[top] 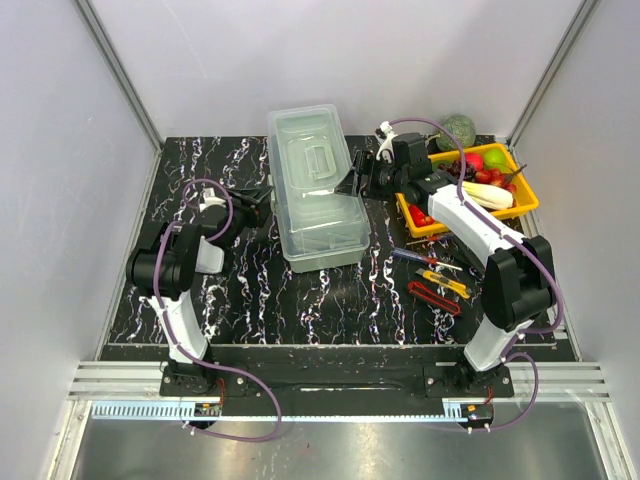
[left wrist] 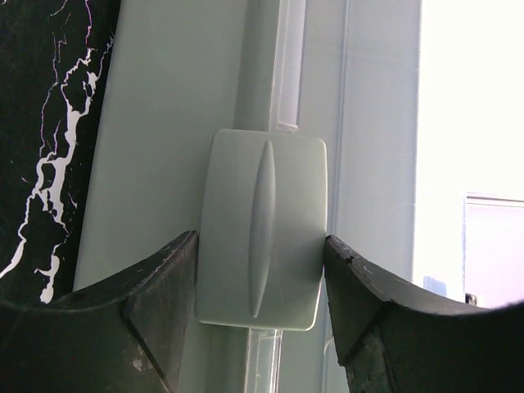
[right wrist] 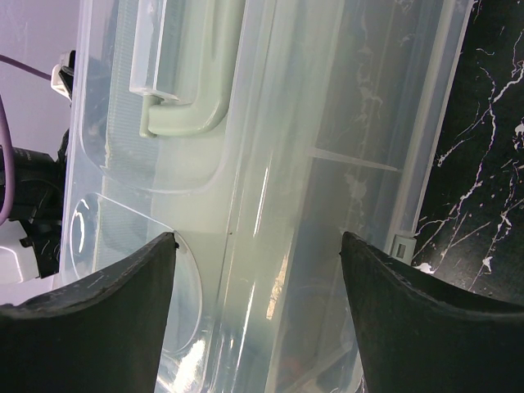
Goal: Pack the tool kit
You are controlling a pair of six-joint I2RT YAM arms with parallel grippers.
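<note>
The pale grey-green toolbox (top: 315, 190) stands in the middle of the table with its clear lid shut and its handle (right wrist: 184, 106) lying flat. My left gripper (top: 262, 203) is at the box's left side. In the left wrist view it (left wrist: 260, 239) is closed on the grey-green latch (left wrist: 262, 213), with one finger touching each side. My right gripper (top: 352, 182) is at the box's right side. It (right wrist: 258, 237) is open and empty over the lid's edge (right wrist: 270, 164). A screwdriver (top: 425, 258), a yellow knife (top: 443, 283) and a red knife (top: 433, 298) lie at the front right.
An orange-yellow tray (top: 528, 205) of fruit and vegetables stands at the back right, behind my right arm. A green round vegetable (top: 460, 128) sits behind it. White walls enclose the black marbled table (top: 300, 300).
</note>
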